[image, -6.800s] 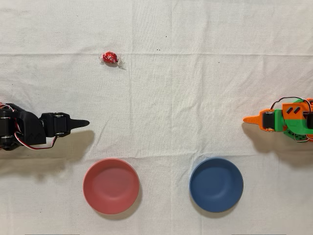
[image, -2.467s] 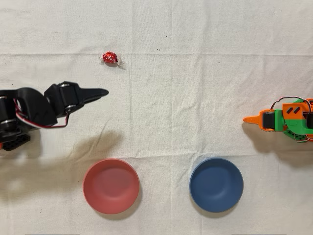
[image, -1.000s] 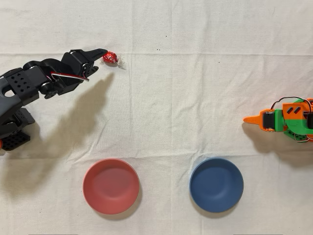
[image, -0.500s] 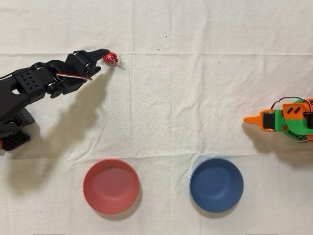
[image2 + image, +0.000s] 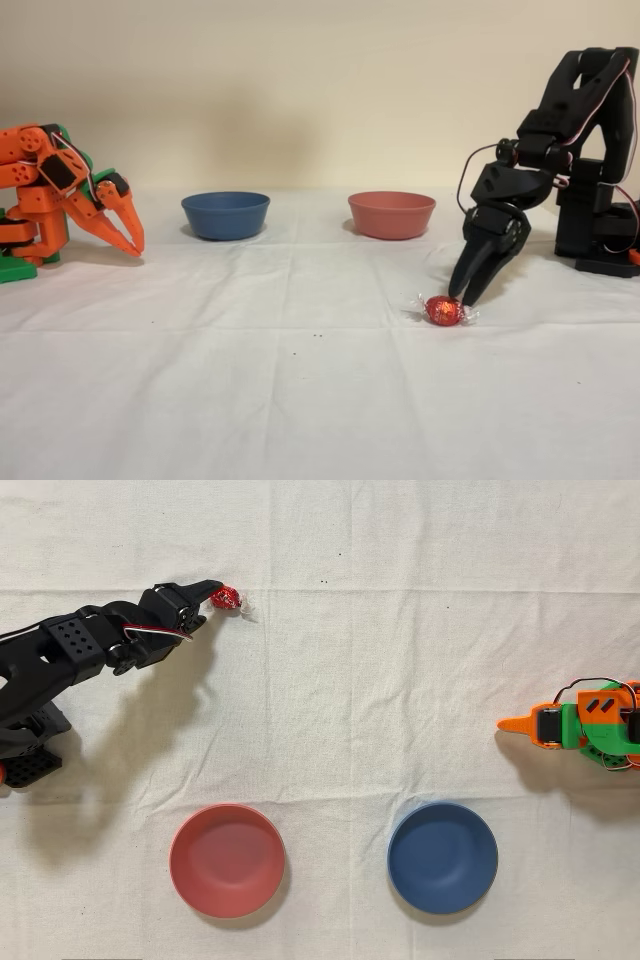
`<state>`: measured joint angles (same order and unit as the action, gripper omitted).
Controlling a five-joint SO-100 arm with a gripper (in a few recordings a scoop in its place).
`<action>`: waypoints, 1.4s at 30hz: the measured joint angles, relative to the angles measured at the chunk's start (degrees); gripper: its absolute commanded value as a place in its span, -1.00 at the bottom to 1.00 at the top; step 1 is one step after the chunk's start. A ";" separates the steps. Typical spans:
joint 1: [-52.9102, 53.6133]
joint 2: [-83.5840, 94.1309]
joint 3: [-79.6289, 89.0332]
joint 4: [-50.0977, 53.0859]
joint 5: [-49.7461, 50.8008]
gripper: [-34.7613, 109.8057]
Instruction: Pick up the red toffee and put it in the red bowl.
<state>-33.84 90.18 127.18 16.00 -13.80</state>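
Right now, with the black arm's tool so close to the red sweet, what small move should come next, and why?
Probably keep the tool open and ease it down around the red toffee. In the fixed view its tips hang just above the toffee's right side, wide apart, and the toffee lies on the cloth, not gripped. The red bowl is empty.

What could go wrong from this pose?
1. The tool sits at the edge of the red toffee rather than around it, with a wide gap between the fingers; closing now may pinch only the clear wrapper twist or nudge the sweet away.
2. The foil ball is round and could roll on the cloth.
3. The red bowl is shallow; a high release might bounce out.
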 measured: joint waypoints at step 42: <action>0.62 -8.79 -8.61 -0.88 -1.93 -0.19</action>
<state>-33.22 81.39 118.56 15.12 -15.73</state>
